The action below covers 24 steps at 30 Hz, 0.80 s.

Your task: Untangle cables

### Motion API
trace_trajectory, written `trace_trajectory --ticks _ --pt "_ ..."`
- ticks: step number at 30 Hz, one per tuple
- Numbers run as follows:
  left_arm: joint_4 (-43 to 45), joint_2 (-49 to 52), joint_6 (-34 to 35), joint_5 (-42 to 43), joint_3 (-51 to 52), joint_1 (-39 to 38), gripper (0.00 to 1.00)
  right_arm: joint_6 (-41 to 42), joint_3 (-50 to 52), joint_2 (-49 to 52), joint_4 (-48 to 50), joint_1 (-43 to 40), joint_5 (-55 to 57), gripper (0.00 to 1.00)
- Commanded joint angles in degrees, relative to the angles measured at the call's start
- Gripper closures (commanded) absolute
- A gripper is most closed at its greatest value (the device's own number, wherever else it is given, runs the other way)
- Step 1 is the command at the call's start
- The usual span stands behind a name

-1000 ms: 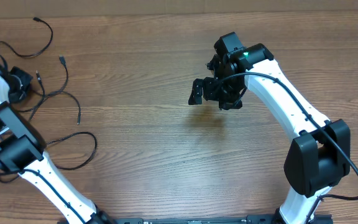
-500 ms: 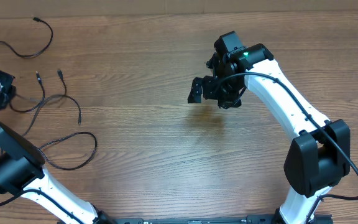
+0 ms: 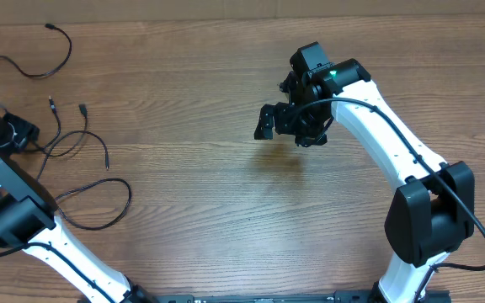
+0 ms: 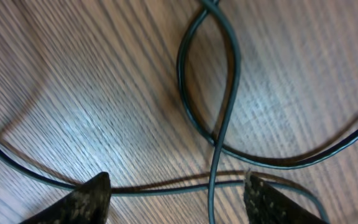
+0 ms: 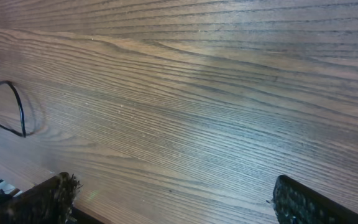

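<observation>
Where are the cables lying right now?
In the overhead view the cables lie loose on the left side of the table, with the left gripper directly over some strands.

Your left gripper (image 4: pixel 179 200) had its fingers spread wide over the wooden table (image 4: pixel 92 87). One strand of the cables (image 4: pixel 235 78) ran out between them and crossed others just ahead, forming a loop. Another strand lay crosswise from fingertip to fingertip.

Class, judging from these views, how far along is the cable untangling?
Done: the cables lie spread out, with no tight knot. In hand: the left fingers are open over crossed strands. To do: several strands cross; the right fingers are open, holding nothing.
</observation>
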State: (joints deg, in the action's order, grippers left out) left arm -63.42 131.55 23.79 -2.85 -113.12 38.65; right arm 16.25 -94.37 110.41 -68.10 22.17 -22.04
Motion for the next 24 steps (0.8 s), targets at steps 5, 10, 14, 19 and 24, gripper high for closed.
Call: trace_trajectory --ticks 5,10,14,19,24 --pt "-0.5 -0.11 -1.92 4.42 -16.94 -0.52 0.37 -0.22 0.31 -1.97 0.57 0.33 0.59 0.0" --pt "1.86 2.14 -2.01 -5.16 -14.14 -0.9 0.45 -0.2 0.31 -1.97 0.37 0.33 0.59 0.0" --pt "5.33 6.93 -4.79 -0.17 -12.5 0.13 0.45 -0.2 0.31 -1.97 0.04 0.33 0.59 0.0" --pt "14.12 11.61 -9.18 4.11 -12.5 0.44 0.48 -0.2 0.31 -1.97 -1.62 0.33 0.59 0.0" --pt "21.84 11.61 -9.49 5.66 -12.48 0.28 0.42 -0.17 0.31 -1.97 -0.5 0.33 0.59 0.0"
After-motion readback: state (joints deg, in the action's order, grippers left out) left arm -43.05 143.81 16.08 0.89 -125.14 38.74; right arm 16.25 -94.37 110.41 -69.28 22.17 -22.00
